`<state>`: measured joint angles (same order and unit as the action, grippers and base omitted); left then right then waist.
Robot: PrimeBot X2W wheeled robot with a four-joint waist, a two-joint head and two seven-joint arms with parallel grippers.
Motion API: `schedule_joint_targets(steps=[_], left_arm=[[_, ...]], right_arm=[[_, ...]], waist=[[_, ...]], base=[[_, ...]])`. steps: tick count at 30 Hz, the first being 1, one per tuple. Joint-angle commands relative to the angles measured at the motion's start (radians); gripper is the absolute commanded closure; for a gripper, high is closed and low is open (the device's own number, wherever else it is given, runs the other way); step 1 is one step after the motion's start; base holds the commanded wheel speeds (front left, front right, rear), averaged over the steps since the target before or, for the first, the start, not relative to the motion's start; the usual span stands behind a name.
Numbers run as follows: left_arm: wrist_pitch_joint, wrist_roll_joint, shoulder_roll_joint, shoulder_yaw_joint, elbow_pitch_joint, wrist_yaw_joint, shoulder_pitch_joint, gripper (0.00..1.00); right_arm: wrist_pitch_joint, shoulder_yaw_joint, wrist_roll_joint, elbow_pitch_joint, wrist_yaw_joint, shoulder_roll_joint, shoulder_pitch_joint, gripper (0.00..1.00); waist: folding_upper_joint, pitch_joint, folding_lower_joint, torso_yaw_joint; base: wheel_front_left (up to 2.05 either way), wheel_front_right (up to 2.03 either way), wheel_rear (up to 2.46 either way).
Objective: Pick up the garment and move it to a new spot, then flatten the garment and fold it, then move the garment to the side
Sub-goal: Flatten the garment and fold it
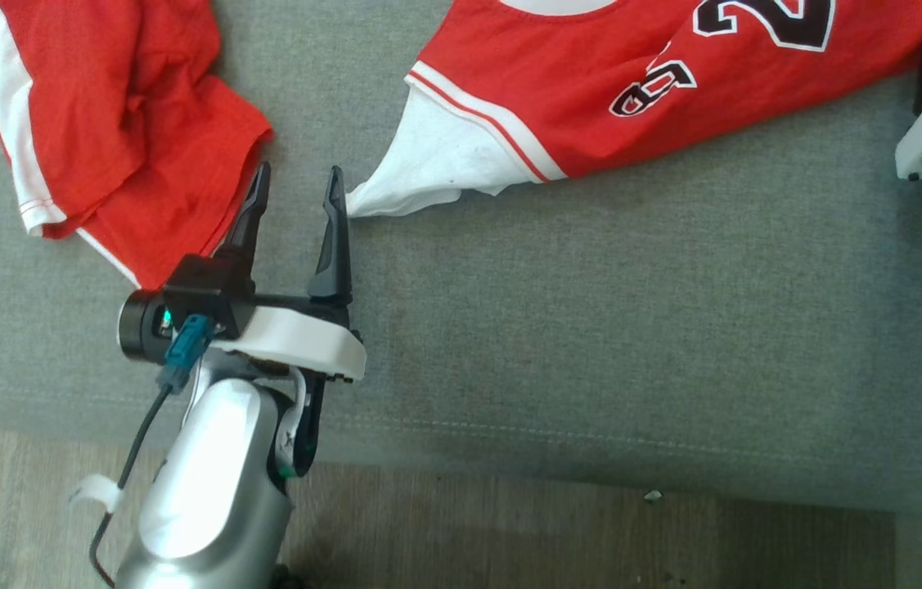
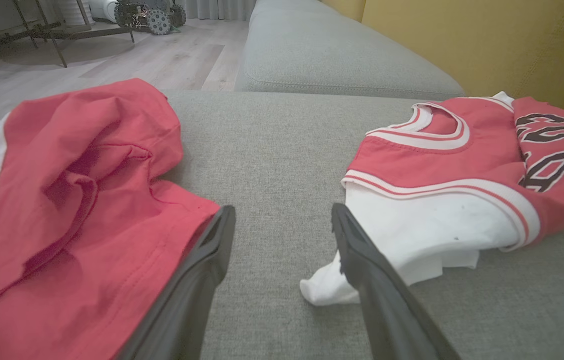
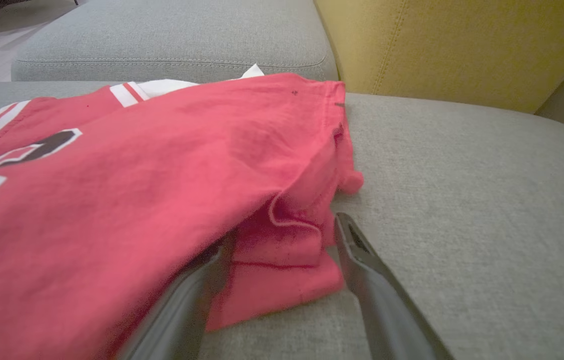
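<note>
1. Stage: nothing done by the look of it. Red jersey [image 1: 673, 90] lying rumpled across grey sofa cushion [image 1: 591, 327], unlifted, unflattened, unfolded; red shorts [image 1: 125, 123] heaped apart on its left.
2. Left gripper [image 1: 299, 176]: low over cushion, fingers spread wide and empty, one tip just beside jersey's white sleeve [image 1: 436, 164].
3. Right gripper [image 3: 284, 230]: fingers spread, straddling jersey's rumpled hem corner, not pinching it.

One jersey [image 1: 673, 90], seemingly one shorts [image 1: 117, 123].
</note>
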<state>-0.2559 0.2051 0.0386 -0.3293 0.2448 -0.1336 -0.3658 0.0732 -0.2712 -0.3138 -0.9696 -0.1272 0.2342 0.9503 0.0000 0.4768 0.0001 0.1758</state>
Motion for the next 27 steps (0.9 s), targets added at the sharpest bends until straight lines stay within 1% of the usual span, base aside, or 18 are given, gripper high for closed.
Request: schedule_joint_targets(steps=[1, 2, 11, 16, 21, 27], left_arm=[[-0.006, 0.004, 0.012, 0.026, -0.031, -0.008, -0.025, 0.00], [-0.006, 0.004, 0.012, 0.026, -0.031, -0.008, -0.025, 0.00], [-0.006, 0.002, 0.012, 0.034, -0.014, -0.010, -0.020, 0.00], [-0.006, 0.002, 0.012, 0.043, -0.007, -0.009, -0.009, 0.00], [-0.006, 0.006, 0.012, 0.052, -0.005, -0.007, 0.011, 0.00], [-0.006, 0.019, 0.012, 0.056, -0.003, -0.010, 0.037, 0.00]], right_arm=[[0.011, 0.015, -0.003, 0.020, -0.003, -0.002, 0.026, 0.65], [0.013, 0.016, -0.005, 0.011, -0.003, -0.002, 0.031, 1.00], [0.036, 0.021, -0.005, -0.052, -0.003, -0.013, 0.045, 1.00], [0.054, 0.056, 0.012, -0.066, -0.003, -0.018, 0.043, 1.00], [0.048, 0.149, 0.052, -0.074, -0.003, -0.003, 0.059, 1.00], [0.011, 0.299, 0.140, -0.047, -0.003, 0.048, 0.100, 1.00]], waist=[[0.0000, 0.001, -0.0001, 0.001], [0.0000, 0.002, -0.0001, 0.001], [0.0000, -0.025, -0.0001, -0.025], [0.0000, -0.072, -0.0001, -0.053], [0.0000, -0.130, -0.0001, -0.090], [0.0000, -0.198, -0.0001, -0.124]], base=[[0.00, 0.00, 0.00], [0.00, 0.00, 0.00], [0.00, 0.00, 0.00], [0.00, 0.00, 0.00], [0.00, 0.00, 0.00], [0.00, 0.00, 0.00]])
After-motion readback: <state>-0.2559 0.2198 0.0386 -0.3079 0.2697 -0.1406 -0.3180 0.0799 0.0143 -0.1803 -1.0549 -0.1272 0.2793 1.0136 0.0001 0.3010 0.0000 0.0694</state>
